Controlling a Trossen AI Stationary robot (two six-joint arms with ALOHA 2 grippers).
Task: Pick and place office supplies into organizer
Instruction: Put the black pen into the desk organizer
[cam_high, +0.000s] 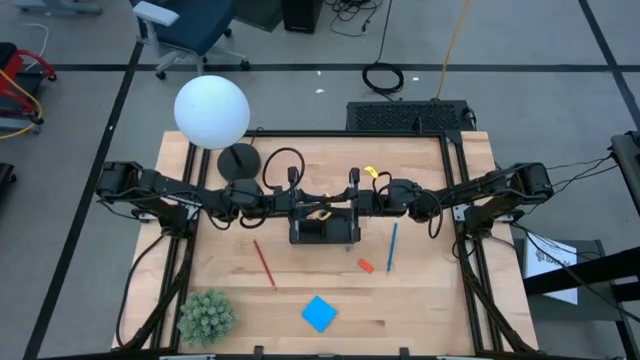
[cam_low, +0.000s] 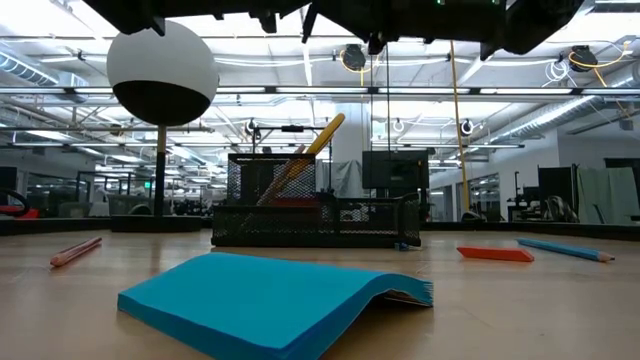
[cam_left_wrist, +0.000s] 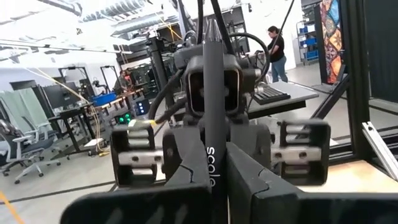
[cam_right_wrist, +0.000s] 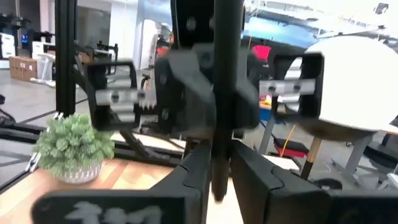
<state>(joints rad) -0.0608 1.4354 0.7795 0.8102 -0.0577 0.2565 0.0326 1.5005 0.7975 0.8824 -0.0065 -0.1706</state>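
Left gripper (cam_high: 302, 204) is clamped on a black pen (cam_left_wrist: 213, 93). In the left wrist view its two fingers (cam_left_wrist: 186, 168) press against the barrel from both sides. It hangs in the air over the middle of the surface (cam_high: 420, 300), facing the right gripper (cam_high: 352, 196) nose to nose.

The right gripper meets the same pen from the opposite end. In the right wrist view the barrel (cam_right_wrist: 225, 93) runs through it, but whether it grips the pen or only stands around it cannot be told.

Key relation: the pen's long axis appears to lie level, along the line joining the two grippers, so it runs across the surface from left to right. The organizer (cam_high: 325, 232) sits directly below that line and slightly toward the front edge. In the low view a pair of yellow-handled scissors (cam_low: 318, 142) already leans out of its tall compartment.

Judgement: this looks like a handover of the pen to the left arm. Both grippers are about equally near the organizer. The pen must be tipped from level toward upright before it can drop into the tall compartment.

Remaining supplies on the surface:
- red pencil (cam_high: 264, 262), left of the organizer
- blue pencil (cam_high: 391, 247), right of it
- orange-red eraser (cam_high: 365, 265), just beside the blue pencil
- blue note pad (cam_high: 319, 313), near the front edge
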